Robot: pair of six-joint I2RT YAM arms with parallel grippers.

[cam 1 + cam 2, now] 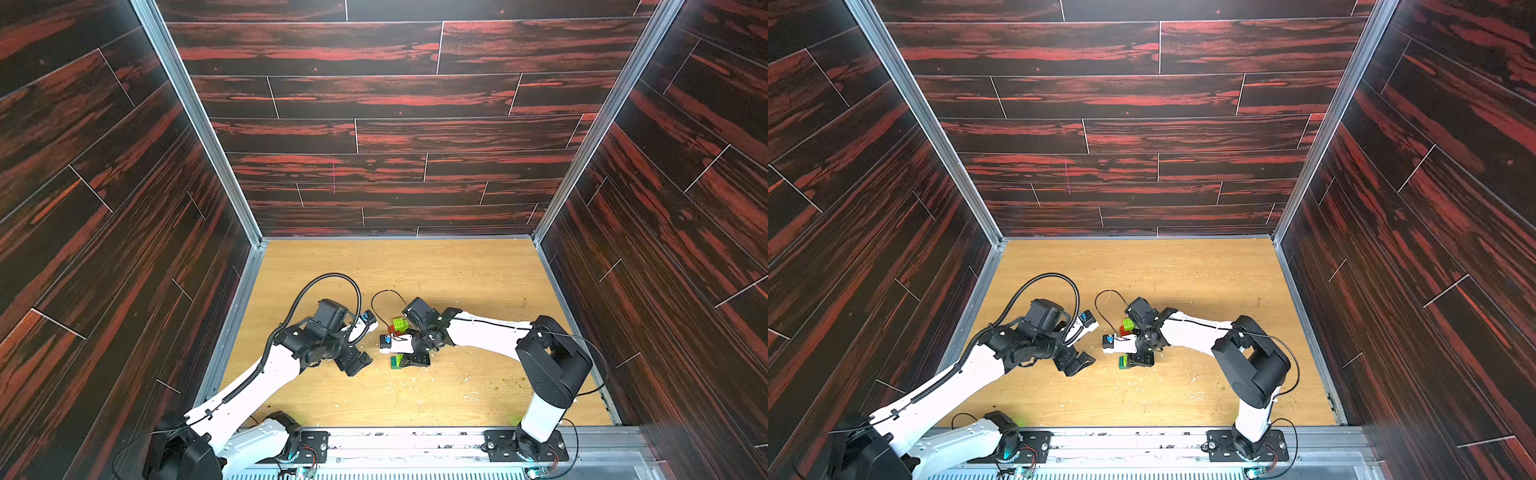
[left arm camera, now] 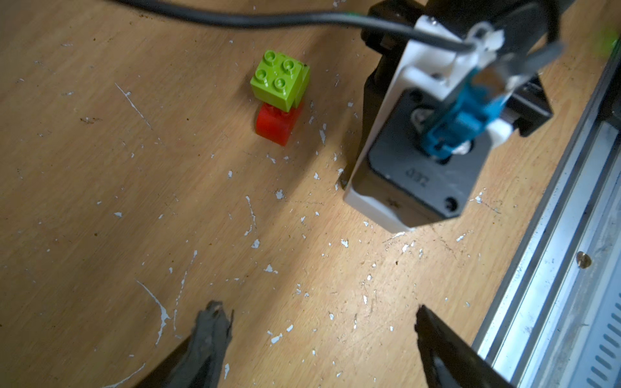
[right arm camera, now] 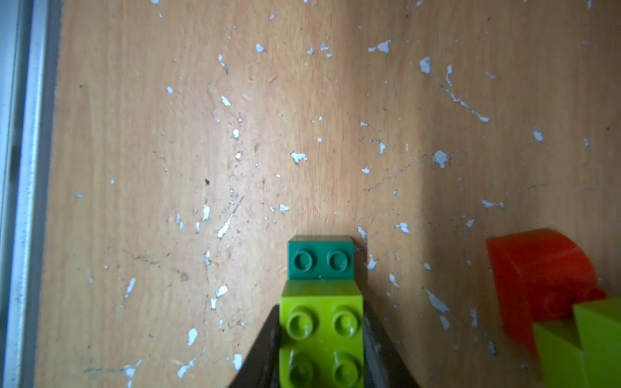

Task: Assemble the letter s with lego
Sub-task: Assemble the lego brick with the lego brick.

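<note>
Lego (image 1: pixel 400 324) is sitting in two clusters on the scratched light wooden table (image 2: pixel 100 201). A lime green studded plastic brick (image 3: pixel 322 322), with a dark green studded plastic brick (image 3: pixel 321 260) joined a step lower at its far end, is being clamped from both sides by the right gripper (image 3: pixel 321 339). Whether this pair is touching the table is hard to tell. Just beside it, a red plastic brick (image 2: pixel 277 126) is standing on the table and carrying a lime green stack (image 2: pixel 277 80). The left gripper (image 2: pixel 317 310) is hovering nearby, its jaws spread wide apart and gripping nothing.
</note>
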